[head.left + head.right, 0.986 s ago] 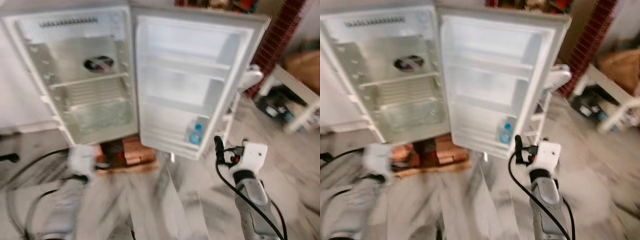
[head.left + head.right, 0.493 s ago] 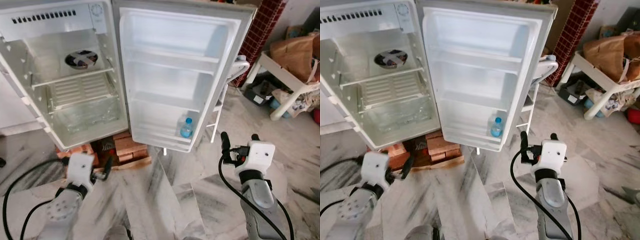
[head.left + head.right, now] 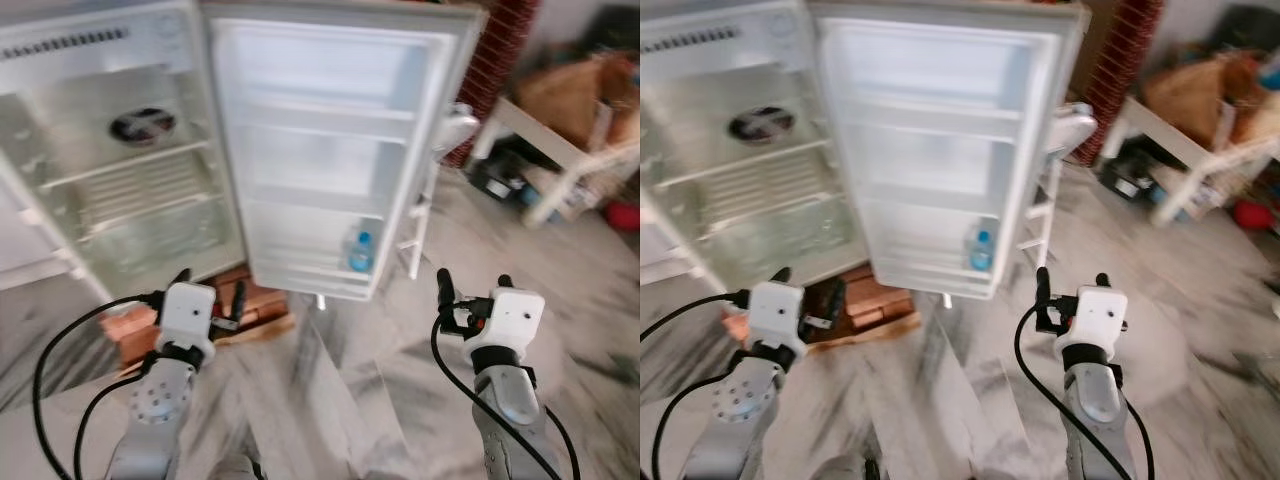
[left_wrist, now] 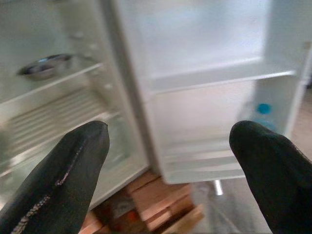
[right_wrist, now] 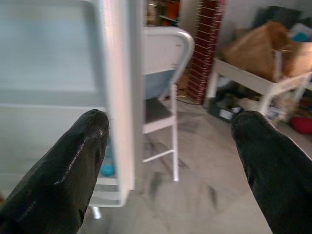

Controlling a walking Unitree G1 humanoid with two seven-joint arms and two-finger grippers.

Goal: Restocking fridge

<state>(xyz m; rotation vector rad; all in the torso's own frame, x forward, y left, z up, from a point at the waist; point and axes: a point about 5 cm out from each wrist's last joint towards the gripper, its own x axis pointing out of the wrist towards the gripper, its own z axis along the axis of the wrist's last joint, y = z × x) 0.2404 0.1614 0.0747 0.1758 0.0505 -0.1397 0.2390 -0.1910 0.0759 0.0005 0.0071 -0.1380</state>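
A small white fridge (image 3: 110, 150) stands open on the floor, its door (image 3: 330, 160) swung wide to the right. A water bottle with a blue cap (image 3: 358, 251) stands in the door's lowest shelf. A dark metal bowl (image 3: 142, 125) rests on the upper wire shelf inside. My left gripper (image 3: 209, 290) is held open and empty in front of the fridge's lower edge. My right gripper (image 3: 473, 285) is open and empty too, to the right of the door's bottom corner. The left wrist view looks between its fingers (image 4: 63, 180) at the hinge side of the fridge and the door's lower part.
Wooden blocks and bricks (image 3: 262, 300) prop up the fridge. A white step stool (image 3: 440, 140) stands behind the door. At the right are a red brick column (image 3: 497, 50) and a low white bench (image 3: 560, 130) loaded with brown bags. Marble floor lies ahead.
The camera has shifted and the picture is blurred again. My left gripper has come up a little higher in view. Both grippers stay open and empty.
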